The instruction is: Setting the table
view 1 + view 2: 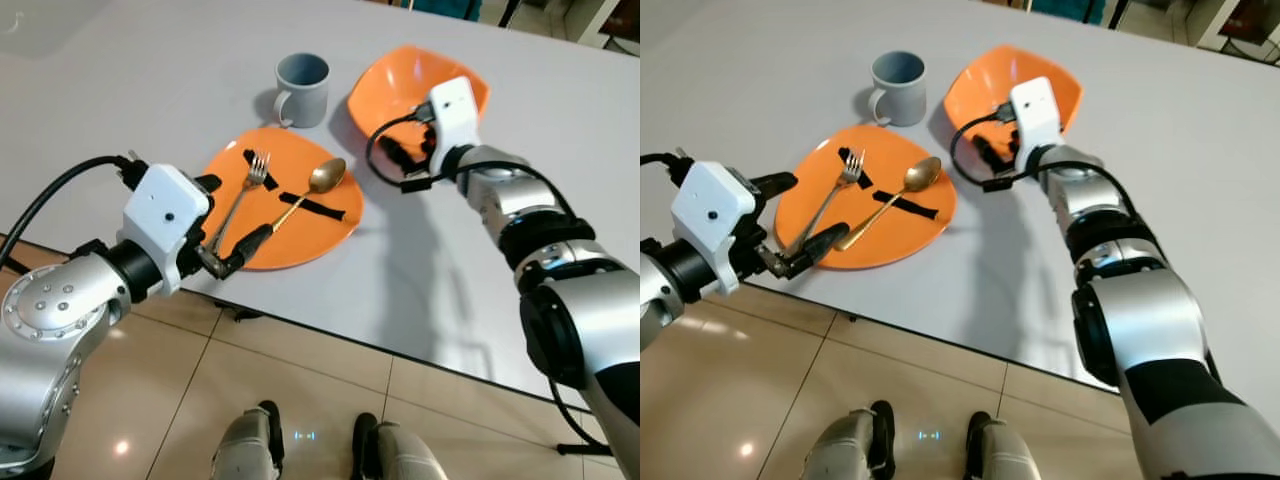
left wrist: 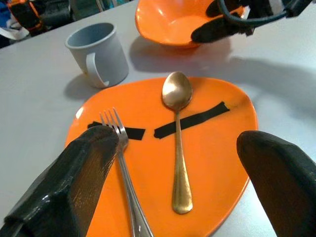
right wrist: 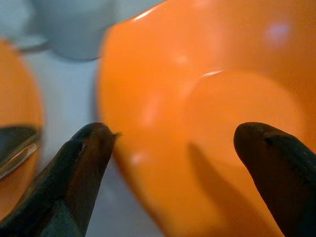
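Orange plate point(image 1: 300, 215) lies on the grey table point(image 1: 120, 90), close to its near edge, carrying a silver fork point(image 1: 243, 192) and a gold spoon point(image 1: 310, 190). Fork and spoon lie side by side, each handle pointing toward the near edge and each crossing one of two strips of black tape point(image 1: 318, 205) on the plate. A grey mug point(image 1: 302, 88) stands just beyond the plate's far rim, handle turned toward the plate. An orange bowl point(image 1: 380, 90) sits beside the mug, toward the table's right edge.

Left gripper point(image 1: 222, 222) hovers at the plate's near rim, fingers parted and holding nothing; in the left wrist view one finger point(image 2: 74, 182) overlaps the fork's handle and the other point(image 2: 281, 177) lies past the plate's edge, with the spoon between them.

Right gripper point(image 3: 173, 163) reaches over the near rim of the bowl, fingers spread wide and empty; in the right wrist view one finger point(image 3: 74, 173) sits outside the bowl's wall and the other point(image 3: 276, 163) over its inside.

Tiled floor point(image 1: 300, 390) and the robot's feet point(image 1: 310, 440) appear below the table's near edge.
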